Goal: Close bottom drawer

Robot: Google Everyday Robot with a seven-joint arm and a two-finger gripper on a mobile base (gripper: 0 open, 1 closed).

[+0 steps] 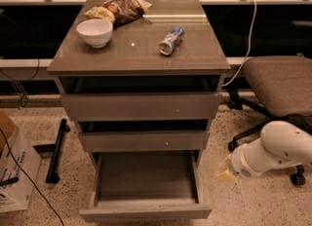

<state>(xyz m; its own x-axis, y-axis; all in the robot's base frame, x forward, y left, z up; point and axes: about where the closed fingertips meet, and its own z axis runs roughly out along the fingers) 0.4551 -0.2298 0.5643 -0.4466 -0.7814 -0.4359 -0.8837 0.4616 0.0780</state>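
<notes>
The bottom drawer (145,214) is the lowest of three grey-brown drawers in the cabinet (141,57). It is pulled far out toward me, and its wide shallow tray (146,176) shows nothing inside. The middle drawer (144,141) and the top drawer (141,106) stand out only a little. My white arm (275,152) comes in from the lower right. My gripper (225,172) is at its yellowish end, low beside the right side of the open bottom drawer and a short way apart from it.
On the cabinet top are a white bowl (94,32), a snack bag (120,9) and a can lying on its side (171,40). An office chair (280,84) stands at the right. A cardboard box (14,171) and a black bar (56,149) are at the left.
</notes>
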